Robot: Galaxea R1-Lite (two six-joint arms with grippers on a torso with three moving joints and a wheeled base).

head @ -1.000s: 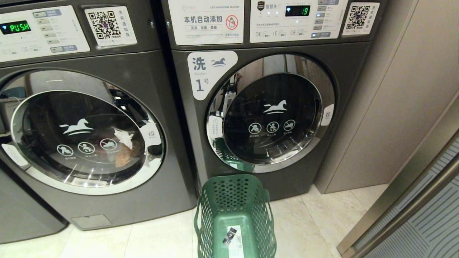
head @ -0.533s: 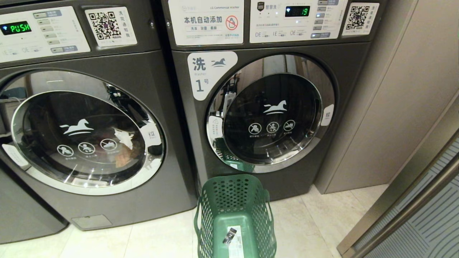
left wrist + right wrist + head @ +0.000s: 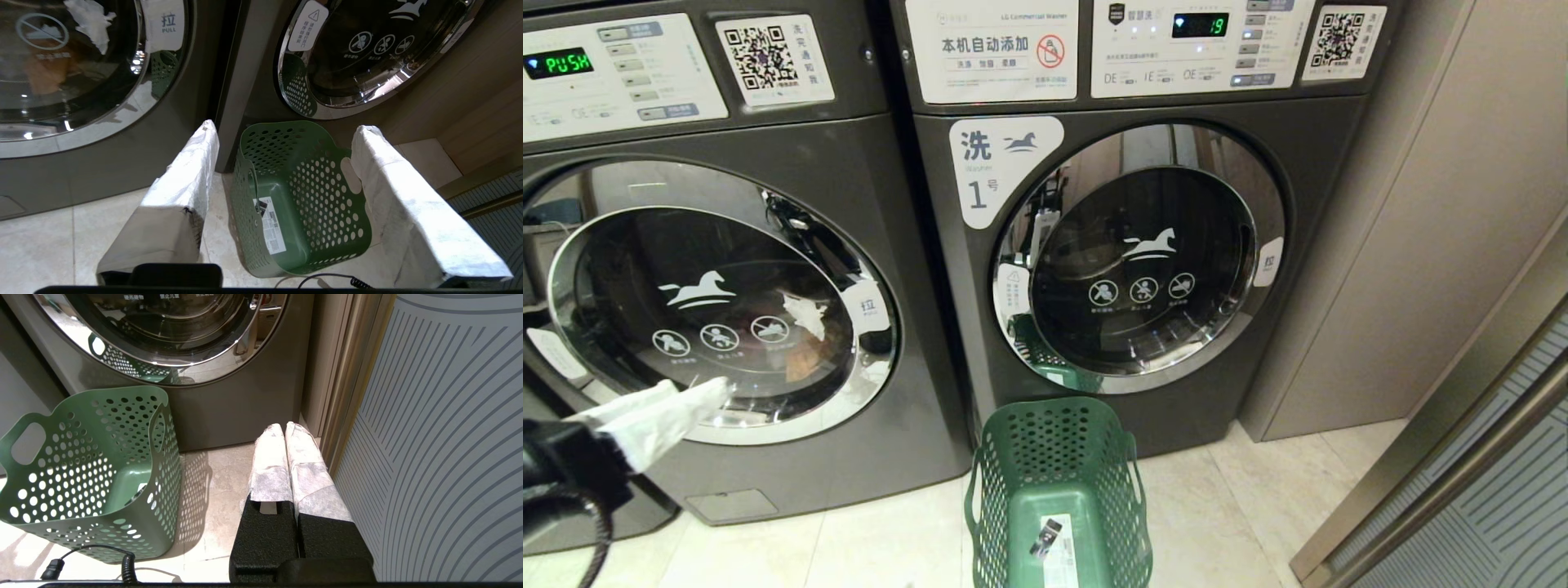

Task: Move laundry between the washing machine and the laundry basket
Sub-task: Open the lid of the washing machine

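Note:
The washing machine [image 3: 727, 302] on the left has its round chrome-rimmed door shut. Behind the glass lies laundry: a white piece [image 3: 805, 314] [image 3: 92, 20] above an orange one [image 3: 805, 359]. The green laundry basket [image 3: 1054, 457] [image 3: 322, 192] [image 3: 81, 469] stands on the floor in front of the right machine, holding only a paper label. My left gripper [image 3: 707, 394] [image 3: 286, 126] hovers low in front of the left machine's door, open and empty, its white-wrapped fingers [image 3: 192, 163] spread wide. My right gripper [image 3: 284, 426] hangs near the floor right of the basket, shut on nothing.
A like machine labelled 1 [image 3: 1143, 269], door shut, stands behind the basket. A beige wall panel [image 3: 1421, 245] and a striped sliding door [image 3: 1503, 490] [image 3: 449, 437] close in the right side. A coiled black cable [image 3: 355, 281] trails near the basket.
My left arm has risen into the head view at the lower left, before the left machine's door. Basket, machines and laundry are as before.

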